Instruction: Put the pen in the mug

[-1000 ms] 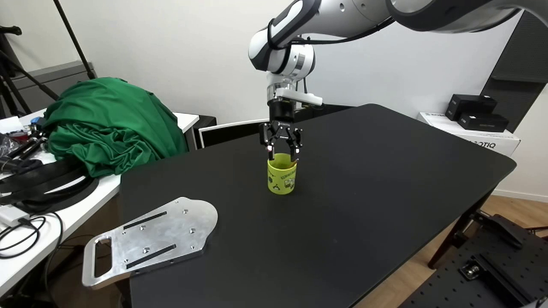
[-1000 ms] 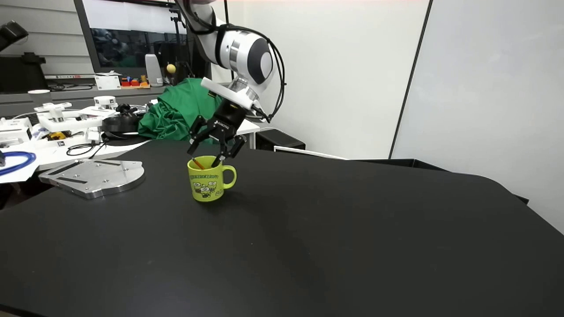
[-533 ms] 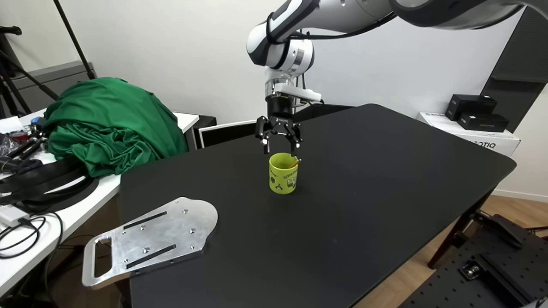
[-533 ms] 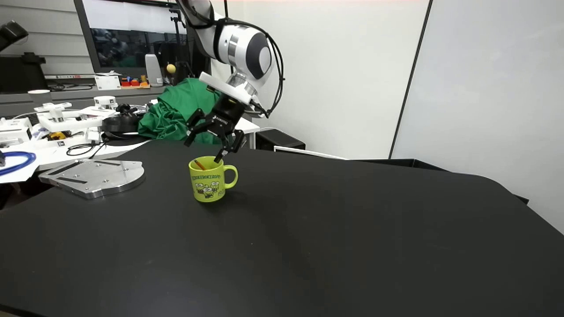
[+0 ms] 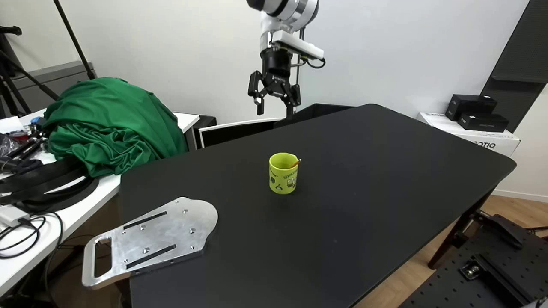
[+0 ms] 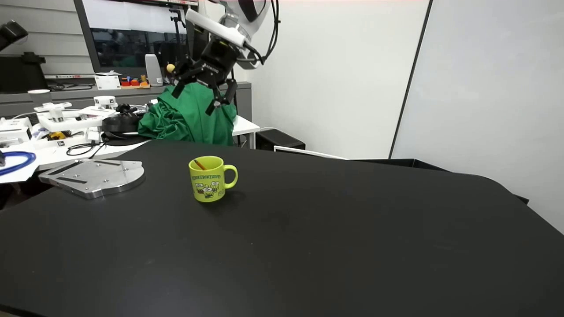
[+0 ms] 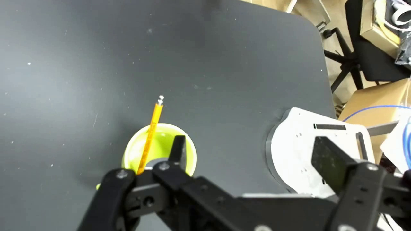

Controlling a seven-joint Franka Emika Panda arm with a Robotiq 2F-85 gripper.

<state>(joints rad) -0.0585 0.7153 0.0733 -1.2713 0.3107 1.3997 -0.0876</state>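
The yellow-green mug (image 5: 282, 182) stands upright on the black table, also seen in an exterior view (image 6: 207, 184), its handle showing there. The orange pen (image 7: 151, 134) is inside the mug, tilted against the rim, with its tip end sticking out past it. The pen's upper end also shows in both exterior views (image 5: 295, 163) (image 6: 199, 164); its lower part is hidden. My gripper (image 5: 275, 112) is open and empty, well above the mug and apart from it. In the wrist view the gripper's spread fingers (image 7: 250, 149) have nothing between them; one finger overlaps the mug (image 7: 189, 144) in the picture.
A flat silver metal plate (image 5: 171, 233) with slots lies at the table's edge, also in the wrist view (image 7: 298, 154). A green cloth heap (image 5: 111, 128) sits on a white side table. White boxes (image 5: 475, 132) stand beyond the black table (image 5: 385, 179).
My gripper has risen from the mug's rim to well above it, fingers apart. The pen stays in the mug. The mug shifted very slightly early on, then stayed still.
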